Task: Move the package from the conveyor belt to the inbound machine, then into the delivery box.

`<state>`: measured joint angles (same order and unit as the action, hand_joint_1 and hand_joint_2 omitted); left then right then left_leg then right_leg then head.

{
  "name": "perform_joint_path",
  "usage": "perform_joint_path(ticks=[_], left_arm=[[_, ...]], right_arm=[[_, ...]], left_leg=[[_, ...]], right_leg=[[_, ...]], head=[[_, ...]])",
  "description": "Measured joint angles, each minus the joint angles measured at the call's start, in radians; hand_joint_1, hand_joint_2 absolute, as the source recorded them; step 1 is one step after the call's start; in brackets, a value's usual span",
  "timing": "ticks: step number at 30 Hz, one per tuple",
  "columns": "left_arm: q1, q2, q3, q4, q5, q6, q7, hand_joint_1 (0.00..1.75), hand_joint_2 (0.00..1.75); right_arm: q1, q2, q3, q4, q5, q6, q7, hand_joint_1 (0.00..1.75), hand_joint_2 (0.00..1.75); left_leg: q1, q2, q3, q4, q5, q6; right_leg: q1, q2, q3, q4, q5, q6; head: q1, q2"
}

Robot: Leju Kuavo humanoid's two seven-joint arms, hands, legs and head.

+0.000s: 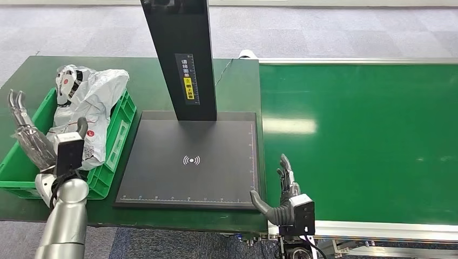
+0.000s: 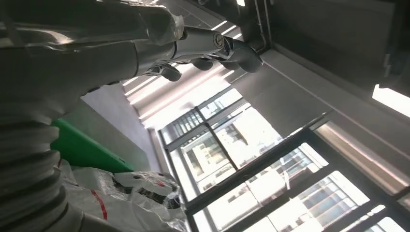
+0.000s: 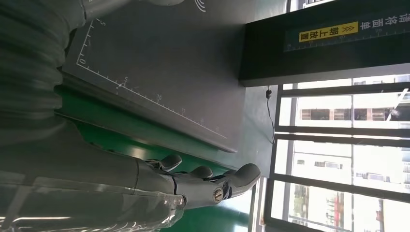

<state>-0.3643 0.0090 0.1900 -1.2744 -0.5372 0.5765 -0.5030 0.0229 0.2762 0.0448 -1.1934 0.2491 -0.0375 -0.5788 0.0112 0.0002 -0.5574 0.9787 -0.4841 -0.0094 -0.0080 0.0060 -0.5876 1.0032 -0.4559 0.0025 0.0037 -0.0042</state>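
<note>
The package (image 1: 89,102), a crumpled silver-white bag with red marks, already lies in the green delivery box (image 1: 120,135) at nine o'clock of the inbound machine (image 1: 189,162). The left robot hand (image 1: 29,135) hovers beside it, fingers spread, apparently released. The right robot hand (image 1: 281,197) waits spread by the bare conveyor belt (image 1: 356,140); next, withdraw.

Crinkled glossy plastic package (image 1: 94,102) in a green plastic crate (image 1: 120,129) (matt black scanner plate (image 1: 189,162)).
</note>
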Motion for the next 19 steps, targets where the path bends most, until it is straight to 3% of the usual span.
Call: perform_joint_path(ticks=[6,8,10,12,14,19], left_arm=[[0.175,-0.073,-0.071,-0.225,0.149,0.037,-0.166,0.00,1.75],[0.241,-0.099,-0.113,-0.278,0.239,-0.013,-0.176,0.00,1.75],[0.290,-0.119,-0.154,-0.285,0.368,-0.149,-0.155,0.00,1.75],[0.315,-0.139,-0.173,-0.240,0.471,-0.324,-0.140,0.00,1.75],[0.320,-0.160,-0.174,-0.147,0.495,-0.437,-0.139,0.00,1.75],[0.292,-0.203,-0.162,0.114,0.429,-0.500,-0.153,0.00,1.75]], right_arm=[[0.010,0.006,-0.008,0.000,0.003,-0.011,-0.001,0.00,1.75],[0.011,0.007,-0.011,0.000,0.003,-0.012,-0.001,0.00,1.75],[0.010,0.007,-0.014,0.001,0.004,-0.013,-0.004,0.00,1.75],[0.010,0.008,-0.016,0.004,0.012,-0.015,-0.006,0.00,1.75],[0.009,0.009,-0.016,0.007,0.024,-0.017,-0.006,0.00,1.75],[0.006,0.015,-0.017,0.009,0.052,-0.027,0.010,0.00,1.75]], left_leg=[[0.000,0.001,0.000,0.000,0.000,0.000],[0.000,0.001,0.000,0.000,-0.001,0.001],[-0.001,0.000,0.000,0.000,-0.001,0.001],[-0.001,0.000,0.000,0.000,-0.001,0.001],[-0.001,0.000,0.000,0.000,-0.001,0.001],[-0.001,0.000,0.001,0.000,-0.001,0.001]], right_leg=[[0.000,0.001,0.000,0.000,0.000,0.000],[-0.001,0.001,0.000,0.000,-0.001,0.001],[-0.001,0.001,0.000,-0.001,-0.001,0.001],[-0.001,0.000,0.001,-0.001,-0.001,0.002],[-0.001,0.001,0.001,-0.001,-0.001,0.001],[-0.001,0.001,0.001,-0.001,-0.001,0.001]], head=[[0.000,0.000],[0.000,0.000],[0.000,0.000],[0.000,0.000],[0.000,0.000],[0.000,0.000]])
